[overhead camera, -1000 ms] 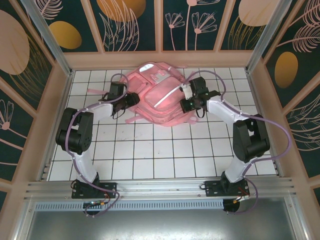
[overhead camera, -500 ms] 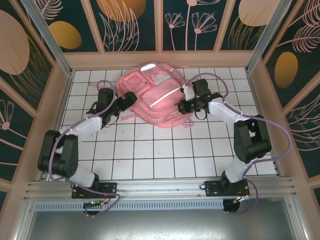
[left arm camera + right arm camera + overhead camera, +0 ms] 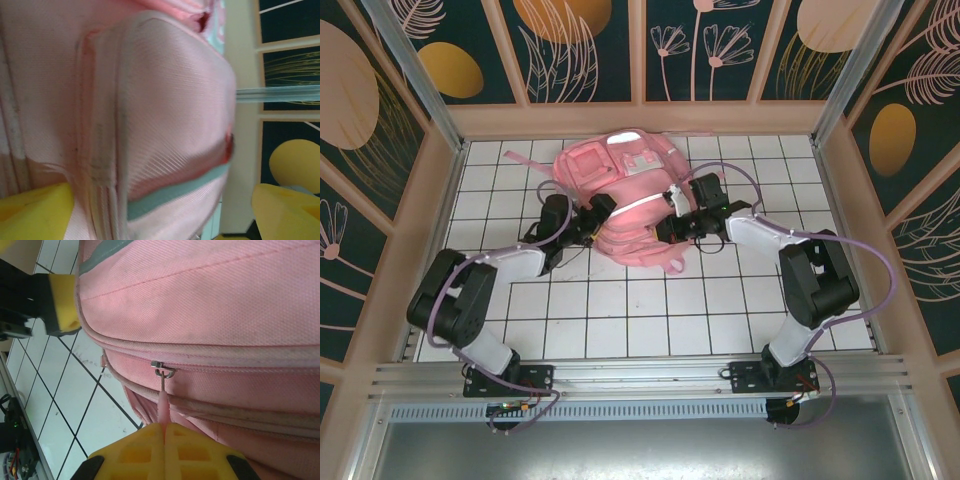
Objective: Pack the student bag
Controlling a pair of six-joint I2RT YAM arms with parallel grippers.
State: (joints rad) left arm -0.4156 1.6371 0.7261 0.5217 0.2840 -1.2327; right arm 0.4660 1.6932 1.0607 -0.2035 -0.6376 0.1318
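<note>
**Student bag (image 3: pixel 620 195) lying between both arms, zipper pull pinched**

Lying on the white-tiled bench (image 3: pixel 620 320) toward 12 o'clock from the arm bases, pink and rumpled, with a white reflective stripe (image 3: pixel 642 203) catching light across the front. Reaching in at the student bag from two sides in the top view, with the left arm at its 8 o'clock edge and the right arm at its 3 o'clock edge.

Clenching the right fingers (image 3: pixel 150 442) on the pink zipper pull (image 3: pixel 163 402), yellow pads pressed together with only the tab between them. Hanging that pull straight from a small metal slider (image 3: pixel 163 370) on the zipper track along the bag's seam. Showing white tiles at 8 o'clock in the right wrist view, plus one yellow pad of the other arm at 10 o'clock, close against the fabric.

Holding the left fingers (image 3: pixel 30 210) released and spread wide, one yellow pad at 7 o'clock and the other at 5 o'clock of the left wrist view. Framing a bulging, ribbed pink panel of the bag with a pale teal band (image 3: pixel 175 192) between those pads. Touching the fabric or not: cannot tell through the blur.
</note>
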